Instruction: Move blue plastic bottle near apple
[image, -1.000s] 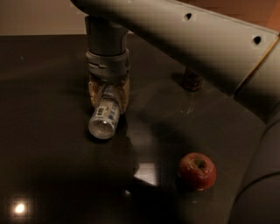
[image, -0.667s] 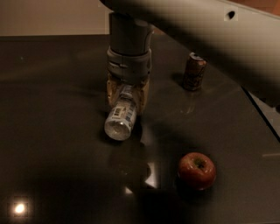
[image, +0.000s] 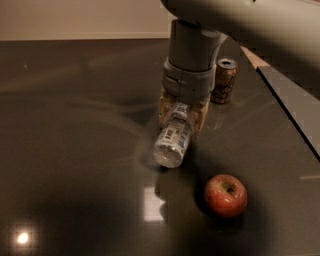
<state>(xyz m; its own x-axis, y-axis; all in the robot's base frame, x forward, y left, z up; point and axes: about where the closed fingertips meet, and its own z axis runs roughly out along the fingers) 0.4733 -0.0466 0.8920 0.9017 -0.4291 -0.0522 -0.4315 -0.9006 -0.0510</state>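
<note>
The blue plastic bottle (image: 173, 139) is clear with a white-and-blue label. It lies tilted, its bottom end pointing toward the camera, its upper end between the gripper's tan fingers. My gripper (image: 181, 116) hangs from the grey arm at centre and is shut on the bottle's upper part. The bottle's lower end is at or just above the dark tabletop; I cannot tell which. The red apple (image: 225, 194) with yellowish patches sits on the table to the lower right of the bottle, a short gap apart.
A brown soda can (image: 223, 80) stands upright behind and right of the gripper. The dark glossy table (image: 75, 150) has its right edge (image: 290, 120) running diagonally at the right. The big grey arm fills the top right.
The gripper with the bottle has moved to the right, toward the apple. The soda can has come into fuller view behind the arm.
</note>
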